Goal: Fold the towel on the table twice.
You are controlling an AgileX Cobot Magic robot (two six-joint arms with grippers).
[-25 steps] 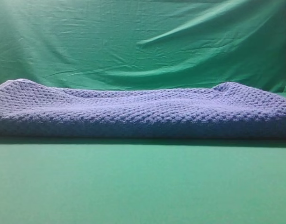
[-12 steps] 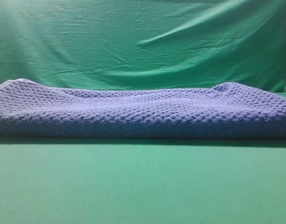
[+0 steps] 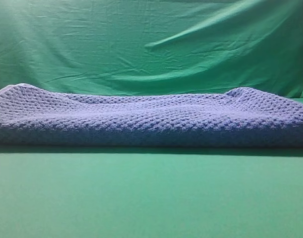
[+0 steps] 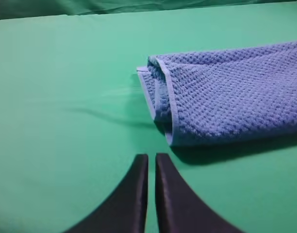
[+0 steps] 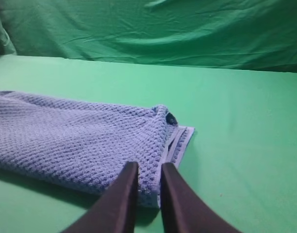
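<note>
- Exterior high view matches what I saw a second ago: the towel (image 3: 151,119) lies in the same long, low band across the middle of the frame, with the same two humps at upper left and upper right.
- It rests on the table (image 3: 151,198), folded over on itself, and neither arm shows in this view.
- Both ends of the towel run off the left and right edges here, so I cannot see its full width.
- Bare green surface fills the whole lower part of the frame; the wrinkled backdrop (image 3: 151,44) rises just behind the towel.
- From the left wrist view, the left gripper (image 4: 152,162) is clenched, only a thin slit between its fingers, holding nothing, just short of the towel's near corner (image 4: 170,138).
- Open table spreads across the left half of that frame.
- From the right wrist view, the right gripper (image 5: 148,170) has its fingers nearly together with a narrow gap, at the towel's near edge (image 5: 148,187); I cannot tell whether they pinch fabric or touch it.
- A small dark spot near the towel's layered hem (image 5: 171,118) is too small to make out.
</note>
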